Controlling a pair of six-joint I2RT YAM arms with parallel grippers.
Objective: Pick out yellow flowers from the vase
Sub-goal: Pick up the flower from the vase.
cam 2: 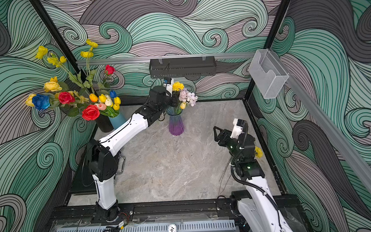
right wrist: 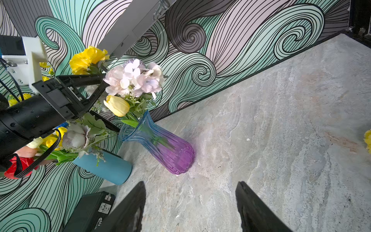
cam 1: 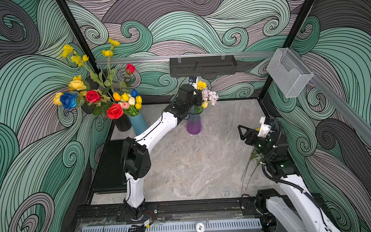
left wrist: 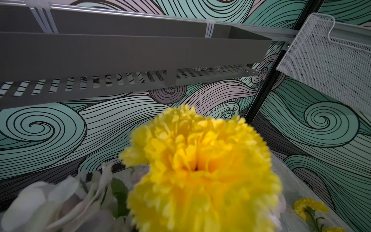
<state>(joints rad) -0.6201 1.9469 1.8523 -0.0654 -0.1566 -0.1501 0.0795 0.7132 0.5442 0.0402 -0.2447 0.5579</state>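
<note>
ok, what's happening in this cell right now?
The left end effector is at the glass vase, just below the yellow pom-pom; grip unclear. A yellow tulip also sits in that vase. The right end effector hovers open and empty over the table; a yellow bloom lies by that arm.

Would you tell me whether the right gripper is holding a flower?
No, the right gripper stands open above the table with nothing between its jaws.
</note>
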